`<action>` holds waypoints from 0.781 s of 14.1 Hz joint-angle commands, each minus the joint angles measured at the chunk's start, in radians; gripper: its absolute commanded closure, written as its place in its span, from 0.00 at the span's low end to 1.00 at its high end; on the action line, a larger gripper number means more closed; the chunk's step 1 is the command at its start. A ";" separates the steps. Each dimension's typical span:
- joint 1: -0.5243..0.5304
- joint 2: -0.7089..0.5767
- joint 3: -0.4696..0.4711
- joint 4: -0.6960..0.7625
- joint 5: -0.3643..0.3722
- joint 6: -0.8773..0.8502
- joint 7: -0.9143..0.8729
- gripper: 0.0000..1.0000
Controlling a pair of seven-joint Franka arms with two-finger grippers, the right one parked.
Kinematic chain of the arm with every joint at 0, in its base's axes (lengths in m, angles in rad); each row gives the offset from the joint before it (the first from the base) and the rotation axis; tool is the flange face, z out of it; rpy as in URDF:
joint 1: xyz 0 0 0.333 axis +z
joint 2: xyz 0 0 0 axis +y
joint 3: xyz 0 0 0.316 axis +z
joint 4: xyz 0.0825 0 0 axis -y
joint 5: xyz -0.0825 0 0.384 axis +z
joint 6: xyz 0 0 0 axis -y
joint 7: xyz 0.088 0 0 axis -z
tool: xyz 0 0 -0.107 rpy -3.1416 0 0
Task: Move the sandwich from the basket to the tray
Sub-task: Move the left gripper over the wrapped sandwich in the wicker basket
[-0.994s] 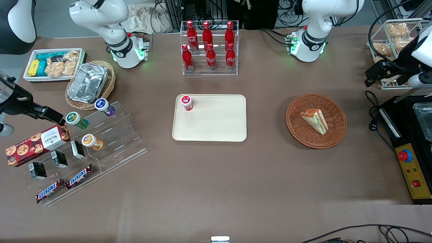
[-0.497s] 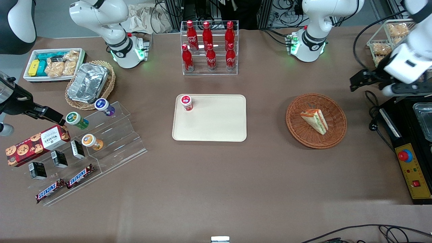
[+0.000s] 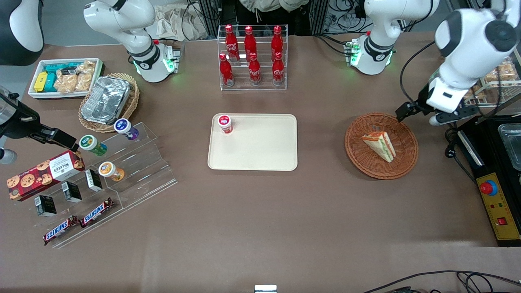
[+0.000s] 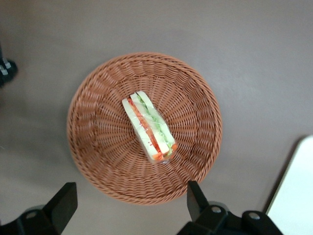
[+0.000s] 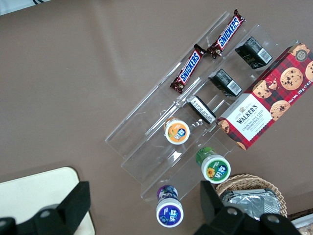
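The sandwich (image 3: 380, 145) (image 4: 149, 128), a white-bread wedge with green, orange and red layers, lies in the middle of the reddish-brown wicker basket (image 3: 362, 162) (image 4: 98, 147). My left gripper (image 3: 417, 116) (image 4: 131, 198) hangs open and empty above the basket's rim, on the side toward the working arm's end and slightly farther from the front camera than the sandwich. It touches nothing. The cream tray (image 3: 260, 146) (image 4: 298, 196) lies at the table's middle, beside the basket toward the parked arm's end.
A small red-capped jar (image 3: 224, 123) stands on a tray corner. A rack of red bottles (image 3: 252, 57) stands farther from the camera. A black appliance (image 3: 496, 175) and a wire rack of pastries (image 3: 496, 77) flank the basket. An acrylic snack stand (image 3: 122, 171) lies toward the parked arm's end.
The left arm has swung in from the working arm's end of the table, bringing the open gripper over the basket's rim. Sandwich, basket and tray have not moved.
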 commanded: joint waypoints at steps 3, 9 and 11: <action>-0.024 0.040 -0.034 -0.075 0.058 0.123 -0.279 0.00; -0.038 0.172 -0.042 -0.081 0.099 0.298 -0.436 0.01; -0.039 0.195 -0.042 -0.083 0.099 0.312 -0.447 0.00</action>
